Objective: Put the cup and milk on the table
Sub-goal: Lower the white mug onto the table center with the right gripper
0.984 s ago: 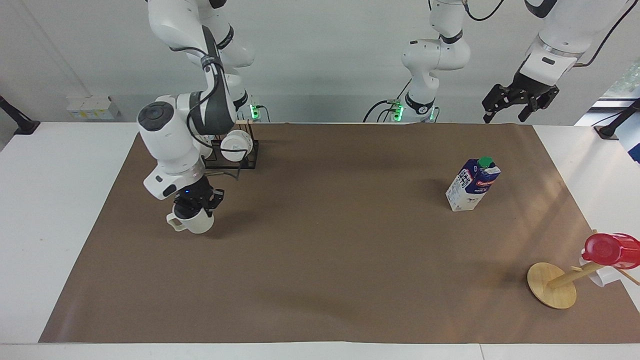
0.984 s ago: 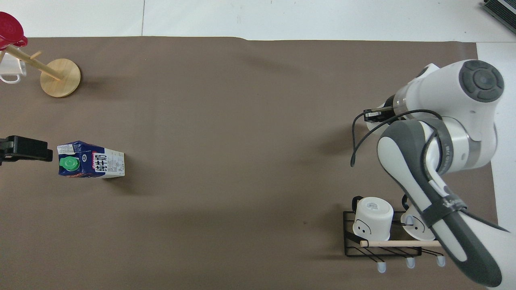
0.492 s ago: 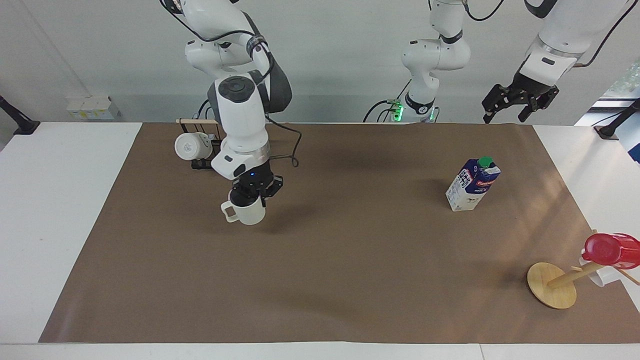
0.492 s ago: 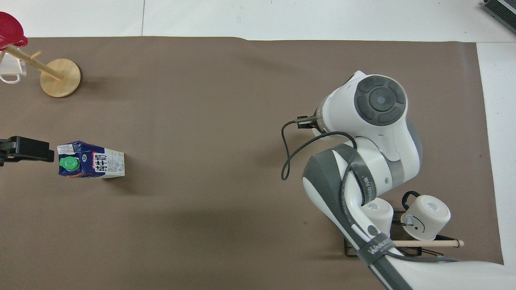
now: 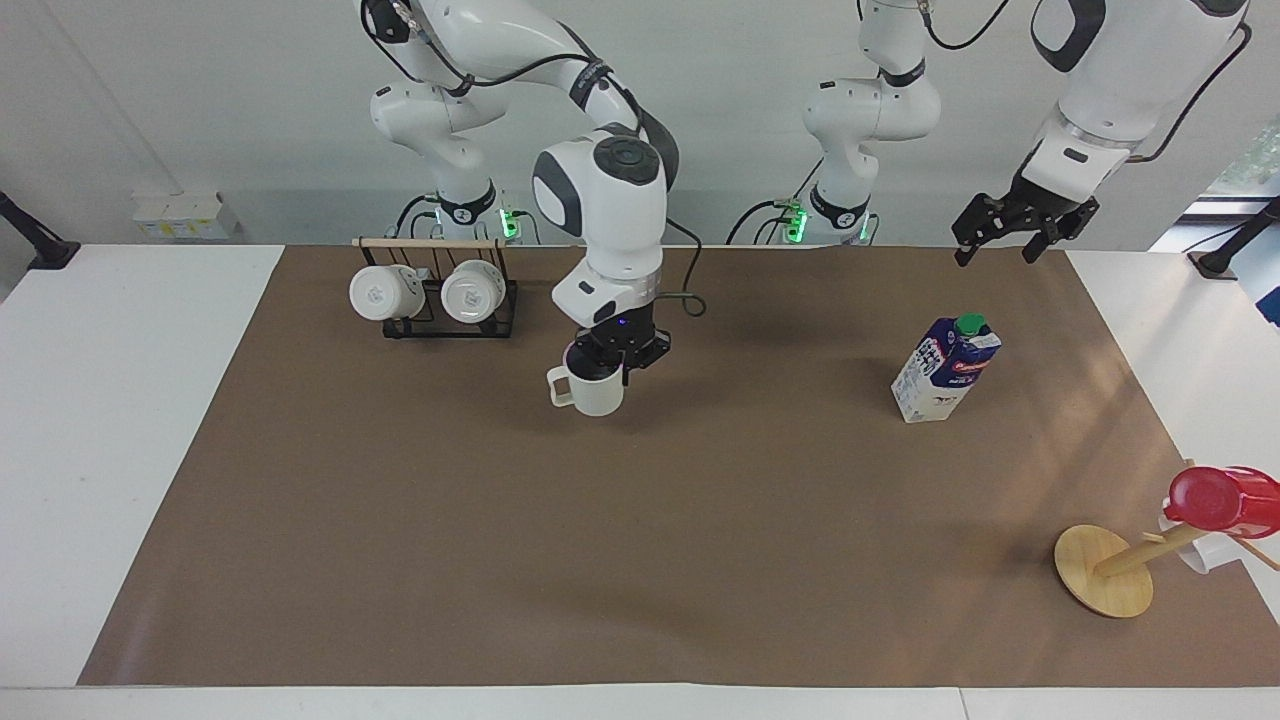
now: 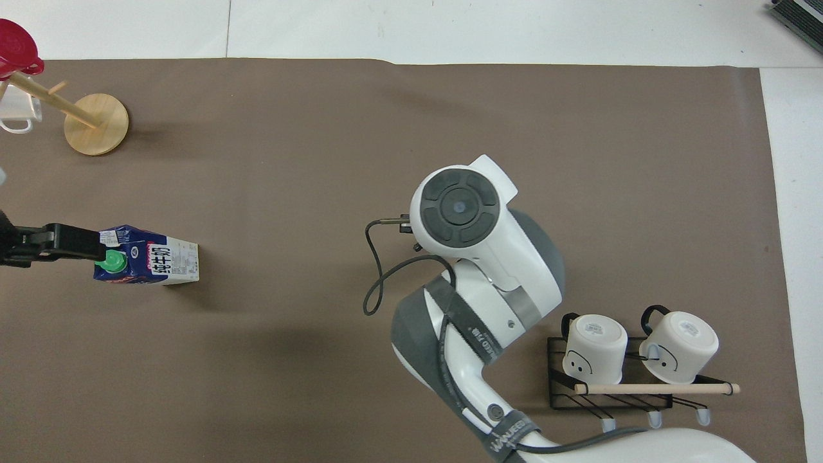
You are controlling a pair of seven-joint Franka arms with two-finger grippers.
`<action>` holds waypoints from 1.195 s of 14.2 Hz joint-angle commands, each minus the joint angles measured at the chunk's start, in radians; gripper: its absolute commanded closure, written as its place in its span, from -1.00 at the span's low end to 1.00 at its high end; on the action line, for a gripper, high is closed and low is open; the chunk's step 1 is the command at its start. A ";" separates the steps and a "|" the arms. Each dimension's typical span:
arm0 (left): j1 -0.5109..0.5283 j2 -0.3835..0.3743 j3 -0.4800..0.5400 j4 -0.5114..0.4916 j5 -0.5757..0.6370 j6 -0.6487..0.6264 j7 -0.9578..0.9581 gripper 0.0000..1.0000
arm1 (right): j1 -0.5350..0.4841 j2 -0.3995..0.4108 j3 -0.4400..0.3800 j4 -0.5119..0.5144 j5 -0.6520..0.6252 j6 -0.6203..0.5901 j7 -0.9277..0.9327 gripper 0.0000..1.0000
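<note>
Right gripper (image 5: 614, 362) clamped on the rim of the off-white cup (image 5: 594, 390), which hangs just below it above the table (image 5: 100, 400); rigid, breakable. Left gripper (image 5: 1018, 232), fingers apart, above the light milk (image 5: 944, 368)

The milk (image 5: 946, 370) stands on the table (image 5: 120, 400) toward the left arm's end, the mug rack (image 5: 440, 295) toward the right arm's (nearer the robots); the cup (image 5: 590, 388) is between them.

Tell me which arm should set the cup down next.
Right. Its tool is already shut on the cup above the brown sheet; the left tool hangs open above the milk carton.
</note>
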 commanded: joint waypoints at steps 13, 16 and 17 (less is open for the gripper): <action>0.039 -0.057 0.003 -0.370 0.043 0.424 0.091 -1.00 | 0.131 0.135 0.000 0.043 -0.016 0.037 0.372 0.52; 0.043 -0.053 0.003 -0.426 0.046 0.495 0.111 -1.00 | 0.115 0.135 -0.001 0.038 -0.016 0.040 0.391 0.12; 0.043 -0.050 0.003 -0.427 0.046 0.502 0.111 -1.00 | 0.114 0.136 -0.001 0.044 -0.013 0.040 0.394 -0.02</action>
